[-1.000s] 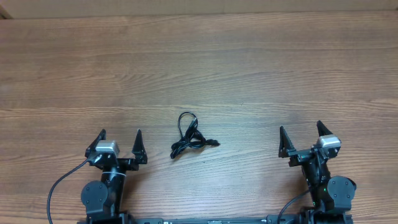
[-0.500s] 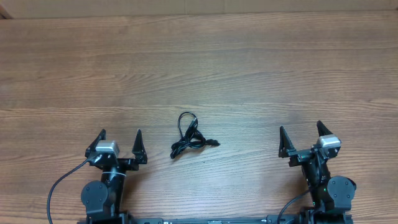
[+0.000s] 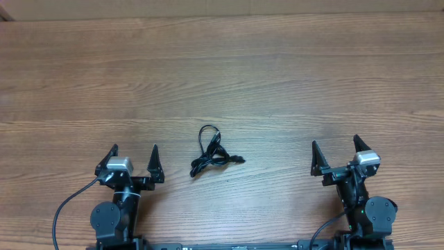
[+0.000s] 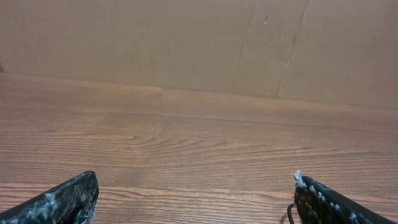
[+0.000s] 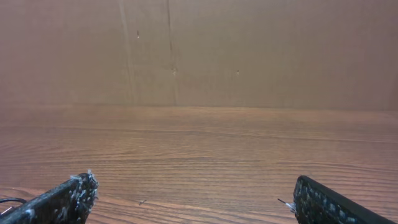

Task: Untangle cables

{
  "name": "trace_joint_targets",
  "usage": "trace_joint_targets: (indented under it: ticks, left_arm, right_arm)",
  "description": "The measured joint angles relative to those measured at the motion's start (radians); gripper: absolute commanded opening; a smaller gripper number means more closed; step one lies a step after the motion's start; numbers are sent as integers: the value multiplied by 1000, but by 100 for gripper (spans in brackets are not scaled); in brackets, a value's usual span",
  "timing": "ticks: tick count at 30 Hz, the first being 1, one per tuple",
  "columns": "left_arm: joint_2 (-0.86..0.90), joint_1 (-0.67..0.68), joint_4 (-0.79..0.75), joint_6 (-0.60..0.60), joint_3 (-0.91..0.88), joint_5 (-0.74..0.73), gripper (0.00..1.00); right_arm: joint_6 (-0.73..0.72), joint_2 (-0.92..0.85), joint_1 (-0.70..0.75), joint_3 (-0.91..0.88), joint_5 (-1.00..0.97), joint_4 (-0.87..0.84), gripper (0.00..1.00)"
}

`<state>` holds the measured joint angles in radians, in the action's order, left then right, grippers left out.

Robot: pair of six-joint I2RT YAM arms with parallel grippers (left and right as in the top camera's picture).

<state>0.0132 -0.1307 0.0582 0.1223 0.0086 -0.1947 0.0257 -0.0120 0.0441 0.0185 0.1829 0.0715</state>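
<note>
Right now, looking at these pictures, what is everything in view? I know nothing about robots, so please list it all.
cables: one small knotted bundle (number of cords cannot be told), black, on the table between the two grippers, touched by neither
table: one, brown wood grain, fills the overhead view
wall: one, plain brown, behind the table's far edge
arm wires: two, black and thicker, looping from the arm bases at the near edge
left gripper: one, black, near edge on the left, open, holding nothing
right gripper: one, black, near edge on the right, open, holding nothing
</note>
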Motion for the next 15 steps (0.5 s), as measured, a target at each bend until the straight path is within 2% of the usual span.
trace_joint_targets:
  ticks: [15]
  left_arm:
    - [0, 0, 0, 0, 0, 0, 100]
  right_arm:
    - [0, 0, 0, 0, 0, 0, 100]
